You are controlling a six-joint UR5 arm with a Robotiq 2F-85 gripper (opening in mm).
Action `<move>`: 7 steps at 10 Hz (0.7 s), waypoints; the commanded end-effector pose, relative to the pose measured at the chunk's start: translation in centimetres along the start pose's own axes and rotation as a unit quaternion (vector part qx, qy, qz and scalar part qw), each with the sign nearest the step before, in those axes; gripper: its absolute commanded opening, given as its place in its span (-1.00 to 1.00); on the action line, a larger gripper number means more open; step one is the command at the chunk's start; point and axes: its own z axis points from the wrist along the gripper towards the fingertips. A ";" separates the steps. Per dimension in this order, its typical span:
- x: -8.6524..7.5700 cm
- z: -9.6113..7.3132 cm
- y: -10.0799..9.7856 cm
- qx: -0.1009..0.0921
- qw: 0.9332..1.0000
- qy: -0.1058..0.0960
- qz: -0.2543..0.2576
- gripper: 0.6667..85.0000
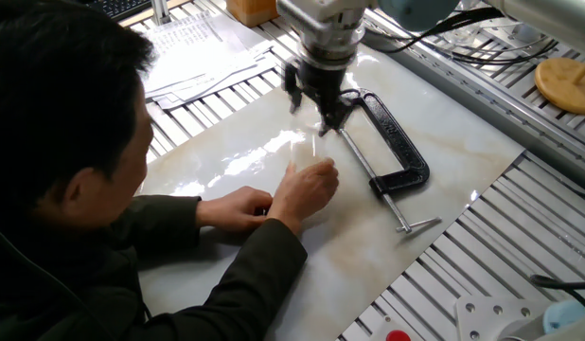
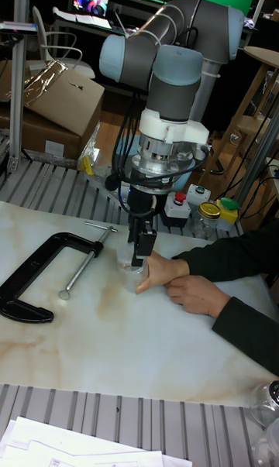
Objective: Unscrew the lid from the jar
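The small clear jar (image 1: 306,163) stands on the marble board, held upright by a person's right hand (image 1: 307,189). In the tall fixed view the jar (image 2: 129,268) shows just left of that hand (image 2: 159,272). My gripper (image 1: 313,117) comes straight down over the jar's top, its dark fingers (image 2: 145,242) on either side of the mouth. The translucent lid (image 1: 308,140) is a faint whitish patch between and just below the fingertips, so the grip on it is hard to make out. My gripper (image 2: 138,255) looks shut on it.
A black C-clamp (image 1: 398,144) lies on the board right of the jar, its screw bar pointing toward the front edge; it is also in the tall fixed view (image 2: 35,273). The person's head (image 1: 56,123) and left hand (image 1: 238,208) fill the left. Slatted aluminium table surrounds the board.
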 end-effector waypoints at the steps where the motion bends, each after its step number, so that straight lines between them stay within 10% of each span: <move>1: -0.1 -0.4 0.0 0.011 0.999 -0.024 -0.045 -0.99; 4: -0.2 -1.6 1.3 -0.004 0.998 -0.050 -0.027 -0.99; 7: 0.1 -3.2 4.6 -0.062 0.996 -0.062 0.017 -0.99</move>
